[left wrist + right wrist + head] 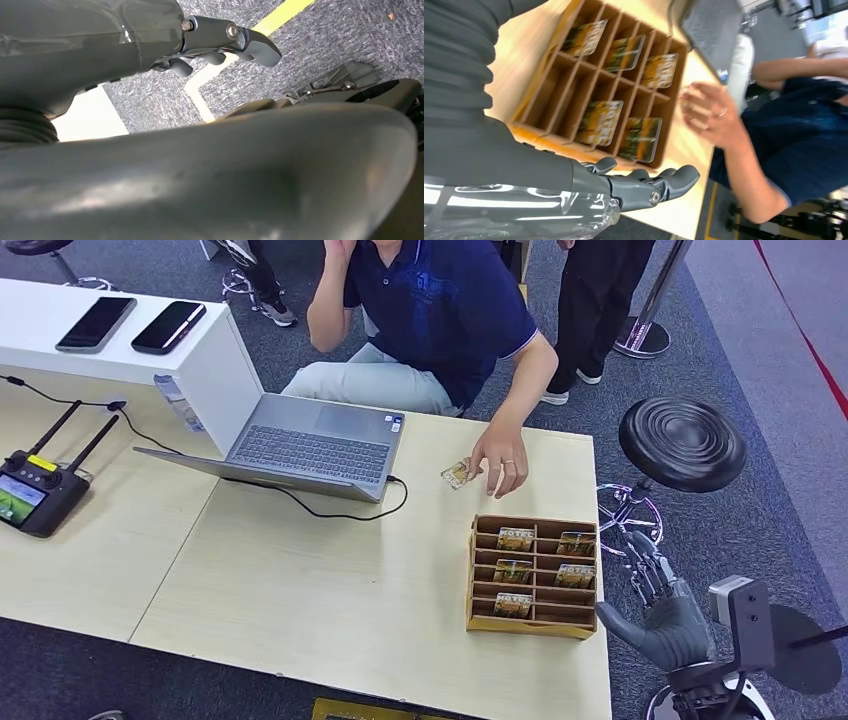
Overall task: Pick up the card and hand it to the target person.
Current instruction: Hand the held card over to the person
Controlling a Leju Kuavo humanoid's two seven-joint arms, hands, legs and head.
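I see one card (456,475) flat on the table (330,590) under a person's hand (499,456), just beyond the wooden rack (532,625) holding more cards. My right hand (668,615) hangs empty beside the rack, fingers extended; my left hand (220,45) is empty too.

Grey speckled carpet floor (760,360); yellow line (280,15) marked on it. Light wooden table (300,580) in foreground, white raised counter (200,365) at its far left. Black round stool (682,443) beside table's right edge. Stanchion base (642,337) beyond.
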